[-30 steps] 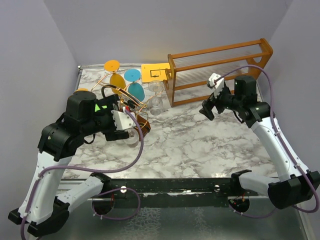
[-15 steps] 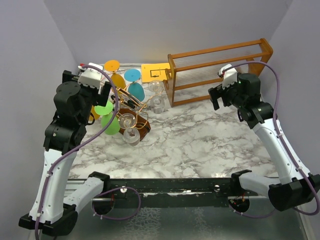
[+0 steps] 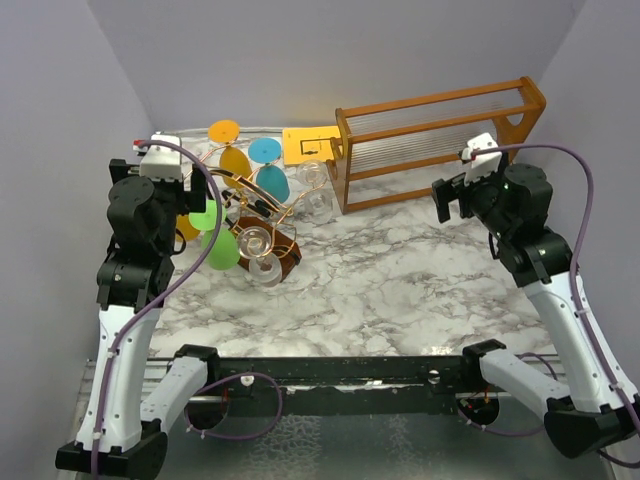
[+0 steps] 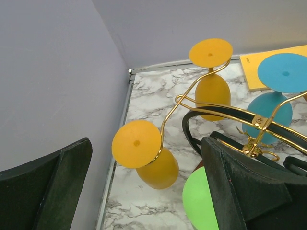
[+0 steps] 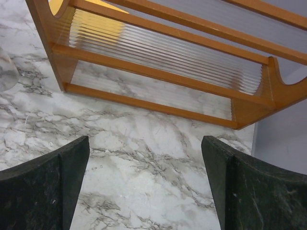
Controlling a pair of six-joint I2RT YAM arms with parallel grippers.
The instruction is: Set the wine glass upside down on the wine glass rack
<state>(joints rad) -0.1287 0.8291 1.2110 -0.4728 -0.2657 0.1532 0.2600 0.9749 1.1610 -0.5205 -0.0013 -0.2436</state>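
Your left claw (image 4: 146,158) stood wide open with nothing between its fingers (image 4: 48,191); it hung high at the left of the wine glass rack (image 3: 250,195) and touched none of it. Just beyond those fingers an orange glass (image 4: 153,167) hung foot-up from a gold wire arm; farther off were a second orange glass (image 4: 211,91) and a blue glass (image 4: 271,112), both also inverted. Tucked against the claw's right finger was the green wine glass (image 3: 215,240), foot above bowl on the near-left side of the rack. I took that one for the task's glass, since it was the nearest to your open claw. A few clear glasses (image 3: 316,190) sat on the rack's right and near sides; how each was seated I could not tell.

Your right claw (image 5: 144,148) was likewise open and empty, held over bare marble table (image 3: 420,280) in front of the wooden frame (image 5: 158,108), well apart from the rack.

By my reading the placing was done and you were at the release-and-clear step. The next move called for little — carry the left arm up and back without brushing the gold wires, and check that the green glass hangs settled rather than swinging.
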